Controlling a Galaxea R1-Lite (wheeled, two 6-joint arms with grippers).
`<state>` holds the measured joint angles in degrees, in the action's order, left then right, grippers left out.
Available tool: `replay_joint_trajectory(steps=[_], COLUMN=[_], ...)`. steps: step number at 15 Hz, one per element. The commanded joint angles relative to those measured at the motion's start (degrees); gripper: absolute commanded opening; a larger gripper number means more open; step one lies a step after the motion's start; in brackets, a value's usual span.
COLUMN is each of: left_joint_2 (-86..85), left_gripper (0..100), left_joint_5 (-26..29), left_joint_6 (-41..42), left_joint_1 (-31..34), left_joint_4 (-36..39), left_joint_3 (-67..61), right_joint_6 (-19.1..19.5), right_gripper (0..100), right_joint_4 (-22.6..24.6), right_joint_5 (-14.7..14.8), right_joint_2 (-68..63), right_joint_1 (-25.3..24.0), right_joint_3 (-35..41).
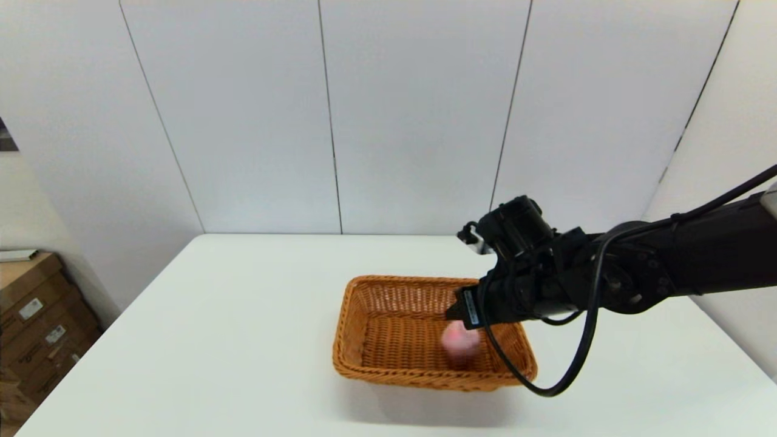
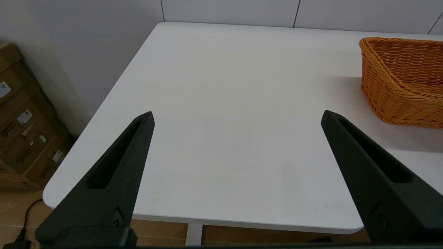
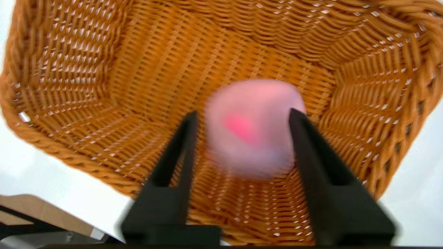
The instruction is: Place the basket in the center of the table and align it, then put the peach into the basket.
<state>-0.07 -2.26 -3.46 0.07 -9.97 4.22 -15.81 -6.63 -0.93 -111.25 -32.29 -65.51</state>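
The orange-brown woven basket (image 1: 349, 331) sits on the white table (image 1: 243, 315), a little right of its middle. Directly over the basket's right half, my right gripper (image 1: 459, 320) points down into it. The pale pink peach (image 1: 460, 341) shows blurred just under the fingers, above the basket floor. In the right wrist view the peach (image 3: 252, 128) lies between the two fingers of my right gripper (image 3: 242, 116), which stands open with a gap beside one finger; the basket (image 3: 104, 86) fills the view. My left gripper (image 2: 237, 116) hangs open over the table's near left part, away from the basket (image 2: 398, 86).
Cardboard boxes (image 1: 36, 315) stand on the floor left of the table. White wall panels rise behind the table's far edge. A black cable (image 1: 546, 382) loops down from the right arm in front of the basket's near right corner.
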Motion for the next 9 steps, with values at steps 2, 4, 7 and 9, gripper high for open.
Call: replay_joint_trajectory(steps=[2, 4, 7, 9], left_joint_2=[0.0, 0.0, 0.0, 0.0], left_gripper=[100, 100, 100, 100], left_joint_5=[0.0, 0.0, 0.0, 0.0], left_joint_6=[-0.1, -0.1, -0.1, -0.3], left_joint_1=[0.0, 0.0, 0.0, 0.0], left_joint_4=[0.0, 0.0, 0.0, 0.0], left_joint_3=[0.0, 0.0, 0.0, -0.1], right_joint_6=[-0.3, 0.5, 5.2, 8.4], right_gripper=[100, 100, 100, 100], right_joint_4=[-2.2, -2.9, -3.9, -4.0], right_joint_5=[-0.5, -0.7, -1.9, -6.6], right_joint_2=[4.9, 8.3, 12.6, 15.6], right_joint_1=[4.4, 9.4, 19.6, 28.2], right_joint_3=[1.1, 2.1, 5.6, 8.1])
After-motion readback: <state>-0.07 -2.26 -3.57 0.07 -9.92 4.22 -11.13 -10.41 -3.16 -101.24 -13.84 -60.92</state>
